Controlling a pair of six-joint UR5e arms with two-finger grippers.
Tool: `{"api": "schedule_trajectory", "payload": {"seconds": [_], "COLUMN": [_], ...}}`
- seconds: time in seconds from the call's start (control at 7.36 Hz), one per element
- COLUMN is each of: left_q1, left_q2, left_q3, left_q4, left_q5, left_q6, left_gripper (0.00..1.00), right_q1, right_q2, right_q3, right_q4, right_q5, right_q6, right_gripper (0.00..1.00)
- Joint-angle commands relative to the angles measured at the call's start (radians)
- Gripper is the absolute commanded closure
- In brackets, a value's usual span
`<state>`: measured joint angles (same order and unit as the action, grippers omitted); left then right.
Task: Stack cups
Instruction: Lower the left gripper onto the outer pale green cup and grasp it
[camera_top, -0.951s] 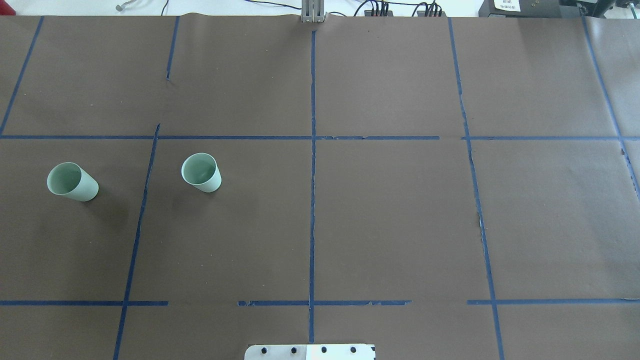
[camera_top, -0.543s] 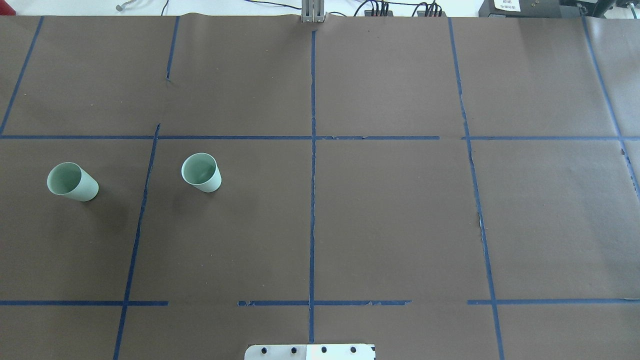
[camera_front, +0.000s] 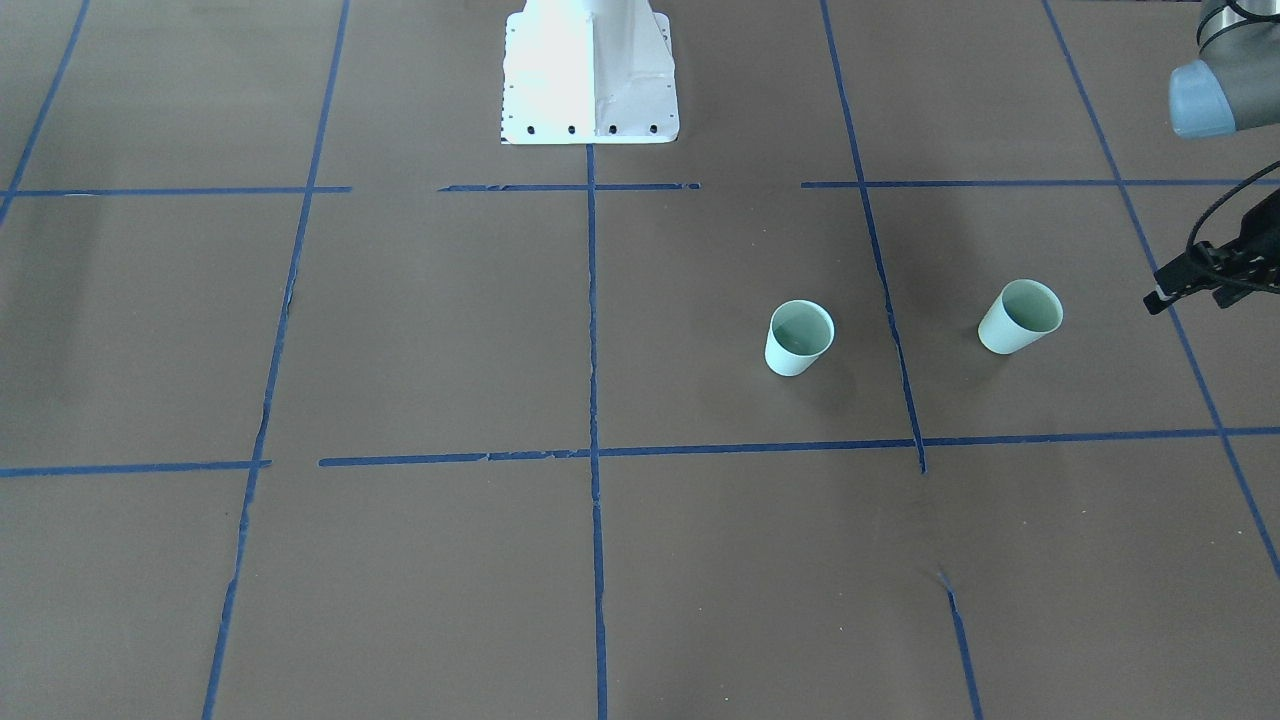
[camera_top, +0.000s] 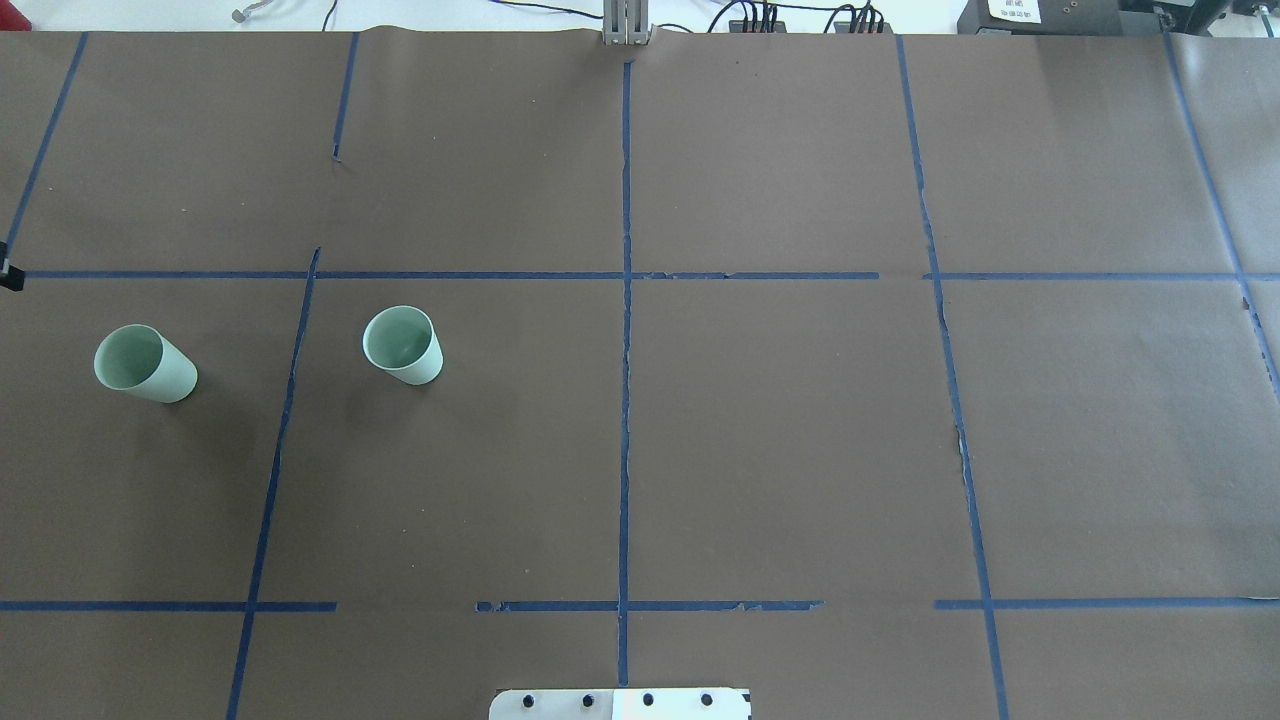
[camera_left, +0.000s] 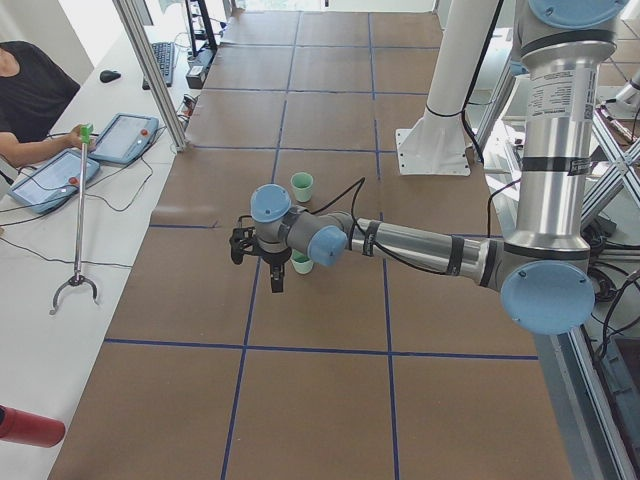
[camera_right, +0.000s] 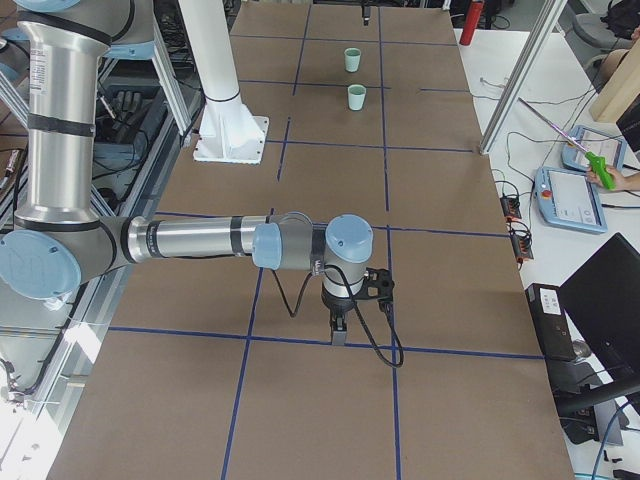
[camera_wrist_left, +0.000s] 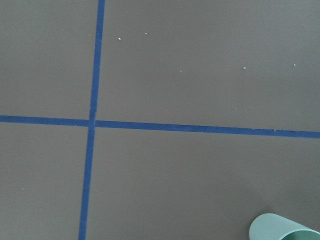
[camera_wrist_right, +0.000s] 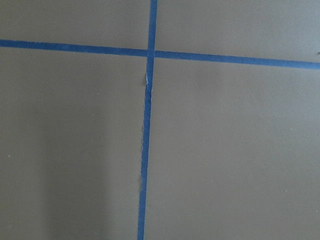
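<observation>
Your left pincer (camera_top: 6, 274) has just poked in at the overhead's left edge near the leftmost cup (camera_top: 143, 363), its grip unreadable, so stacking on the bench (camera_top: 780, 450) hasn't begun.

Outer cup (camera_top: 145, 363) stands on the table (camera_top: 780, 430) left of inner cup (camera_top: 402, 345), tape line (camera_top: 283, 420) between.

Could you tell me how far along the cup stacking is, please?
Done: nothing; the outer cup and inner cup stand apart, upright on the table. In hand: the left gripper hovers near the outer cup, empty. Left: pick one up and nest it in the other.
</observation>
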<state>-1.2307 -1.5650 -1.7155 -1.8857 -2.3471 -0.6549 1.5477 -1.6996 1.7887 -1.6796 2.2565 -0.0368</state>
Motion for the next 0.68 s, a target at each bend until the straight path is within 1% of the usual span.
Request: {"api": "schedule_trajectory", "payload": {"seconds": [0.0, 0.14, 0.54], "left_q1": [0.13, 0.175, 0.217], "left_q2": [0.002, 0.005, 0.003], "left_q3": [-0.01, -0.003, 0.02], "left_q4": [-0.087, -0.113, -0.118], "left_q5": [0.044, 0.083, 0.095], "left_q6": [-0.147, -0.179, -0.183], "left_gripper": [0.0, 0.0, 0.0], "right_q1": [0.0, 0.0, 0.0], "right_q2": [0.0, 0.0, 0.0], "right_q3": [0.0, 0.0, 0.0], "right_q4": [0.0, 0.001, 0.0], "right_q5": [0.0, 0.0, 0.0], "right_q6": [0.0, 0.0, 0.0], "right_gripper": [0.0, 0.0, 0.0]}}
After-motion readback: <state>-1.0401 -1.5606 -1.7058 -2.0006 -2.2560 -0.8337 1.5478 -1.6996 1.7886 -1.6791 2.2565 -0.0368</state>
